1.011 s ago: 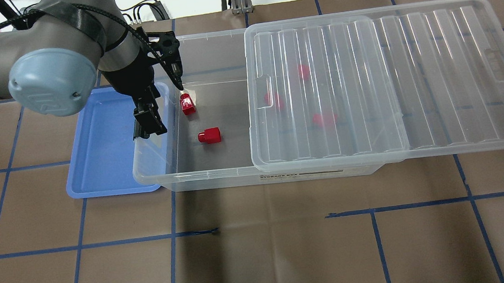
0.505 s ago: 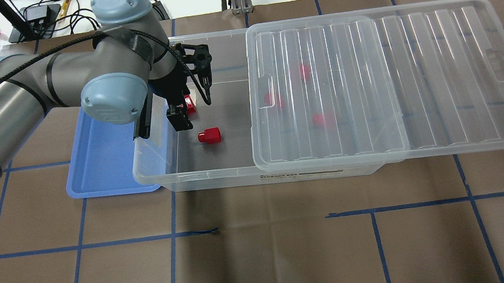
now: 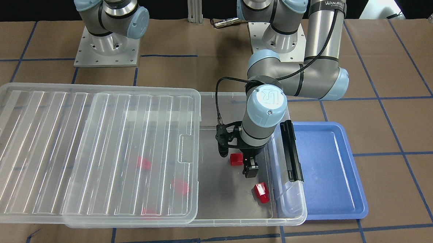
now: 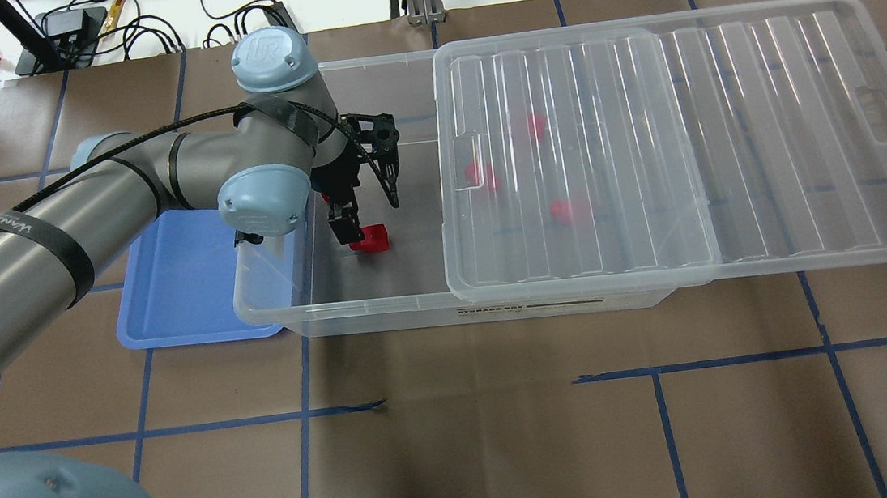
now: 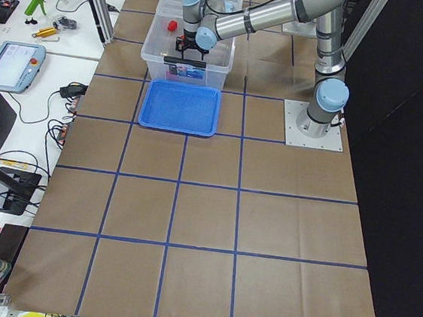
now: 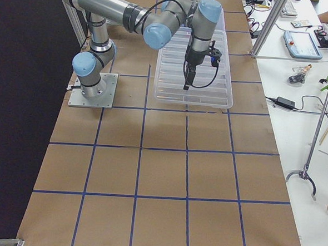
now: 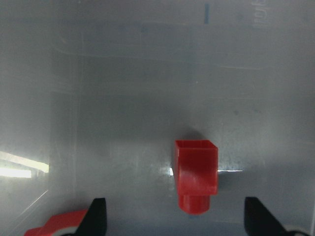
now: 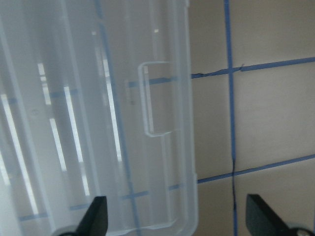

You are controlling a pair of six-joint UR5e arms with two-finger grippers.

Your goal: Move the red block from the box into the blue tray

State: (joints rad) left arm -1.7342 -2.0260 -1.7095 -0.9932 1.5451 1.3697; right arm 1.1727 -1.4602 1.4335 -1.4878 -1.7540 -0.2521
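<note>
The left claw (image 4: 369, 215) is held wide open inside the uncovered end of the box (image 4: 368, 309), and nothing is gripped by it. The red block (image 7: 197, 179) is seen lying on the box floor directly beneath the claw, in the gap between the two fingers and touched by neither. Its narrow stub is pointed toward the lower edge of the wrist view. A second red block (image 3: 261, 192) is found on the floor just outside one finger, toward the box's end wall. Beyond that wall the blue tray (image 4: 178, 283) is laid on the table, its nearer edge overlapped by the box's rim. On the claw's other side the rest of the box is covered by the clear lid (image 4: 685, 136), through which three more red blocks (image 4: 535, 126) are dimly made out. The right claw (image 8: 176, 219) is also spread wide and empty, well apart from the left one, above the lid's far end
</note>
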